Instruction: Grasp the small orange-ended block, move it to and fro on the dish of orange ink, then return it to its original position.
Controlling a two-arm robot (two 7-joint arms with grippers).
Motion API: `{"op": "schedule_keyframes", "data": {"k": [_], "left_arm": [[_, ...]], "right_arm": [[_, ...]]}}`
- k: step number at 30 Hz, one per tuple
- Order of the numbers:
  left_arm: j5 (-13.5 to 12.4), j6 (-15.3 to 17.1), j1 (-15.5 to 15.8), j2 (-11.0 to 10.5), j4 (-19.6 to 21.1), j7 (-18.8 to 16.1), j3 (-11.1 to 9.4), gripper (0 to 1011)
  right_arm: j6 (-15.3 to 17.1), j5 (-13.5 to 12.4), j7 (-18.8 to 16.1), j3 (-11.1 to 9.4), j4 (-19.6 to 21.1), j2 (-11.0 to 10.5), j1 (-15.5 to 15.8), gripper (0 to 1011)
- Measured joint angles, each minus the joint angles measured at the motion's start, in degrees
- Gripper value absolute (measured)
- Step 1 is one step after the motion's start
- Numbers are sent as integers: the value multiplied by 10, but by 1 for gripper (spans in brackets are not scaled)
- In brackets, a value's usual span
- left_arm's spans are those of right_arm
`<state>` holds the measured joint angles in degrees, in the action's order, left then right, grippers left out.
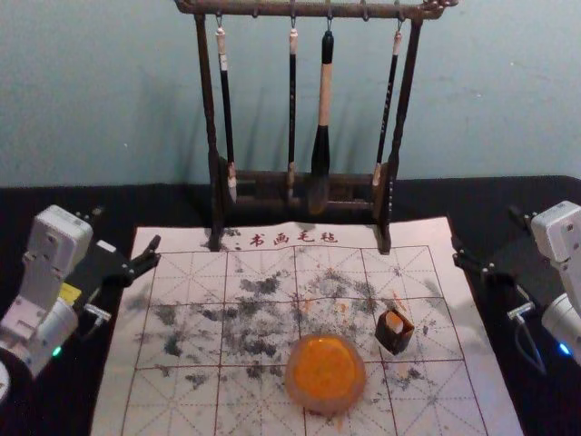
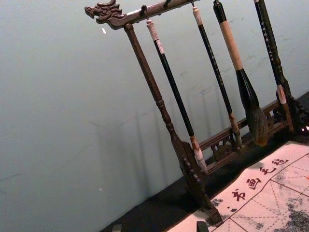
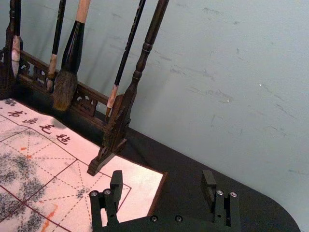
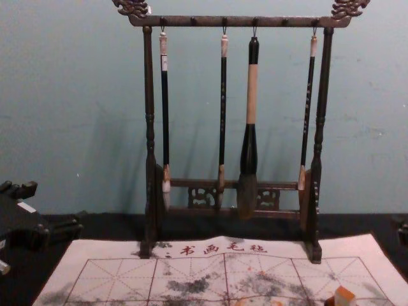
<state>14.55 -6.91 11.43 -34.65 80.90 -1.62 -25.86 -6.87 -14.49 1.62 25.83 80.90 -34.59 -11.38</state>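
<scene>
Clearly, the reach comes first. The dark table (image 1: 54,202) carries the brush rack (image 4: 150,95) at the back, so the arm's way in is best kept low and on the near side of those hanging brushes. The marked mat (image 1: 186,404) lies before it, slightly rippled; fingertips should stop just above it, never drag. The right gripper (image 3: 161,175), off the mat's right side, has its fingers spread wide with nothing between them, and looks best placed for the job. The left gripper (image 1: 127,228) waits beyond the left side, also spread and empty. The ink dish (image 1: 327,408) sits nearer the body than the block (image 1: 394,333), which stands just to its right, apart, orange showing on top. Whether its dark part is a separate holder, I cannot tell. Square up to its flat sides, close gently below the orange, and lift straight, minding the dish's rim.
</scene>
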Motion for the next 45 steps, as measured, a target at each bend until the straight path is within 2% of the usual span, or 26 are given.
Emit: {"op": "schedule_keyframes", "data": {"k": [45], "left_arm": [[0,0,0,0,0,0,0,1001]], "right_arm": [[0,-1,0,0,0,-1,-1,1000]]}}
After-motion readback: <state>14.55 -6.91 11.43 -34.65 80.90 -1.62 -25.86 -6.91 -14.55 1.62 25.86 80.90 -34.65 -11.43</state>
